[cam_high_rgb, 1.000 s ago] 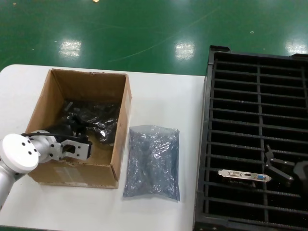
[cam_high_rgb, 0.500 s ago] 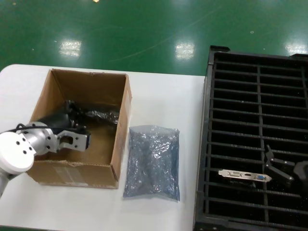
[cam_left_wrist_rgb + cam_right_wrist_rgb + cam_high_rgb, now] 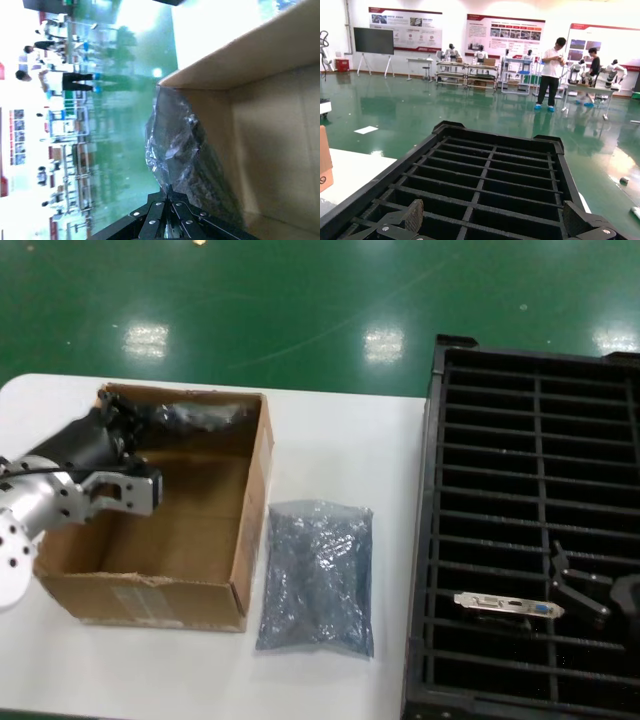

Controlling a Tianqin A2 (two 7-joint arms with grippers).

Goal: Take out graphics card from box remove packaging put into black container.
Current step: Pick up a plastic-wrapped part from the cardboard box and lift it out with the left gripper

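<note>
Crinkly bag (image 3: 200, 416) (contents hidden) clenched in left fingers (image 3: 167, 212) above box (image 3: 190, 540); right fingers (image 3: 415, 215) spread over black container (image 3: 540, 440).

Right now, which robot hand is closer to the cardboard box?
The left gripper: it holds a bagged card above the box. The right gripper hovers over the black container.

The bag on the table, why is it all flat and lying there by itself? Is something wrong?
Nothing looks wrong. That bag is empty packaging beside the box; a bare card already sits in the black crate. The left end effector is lifting another bagged card out of the box.
</note>
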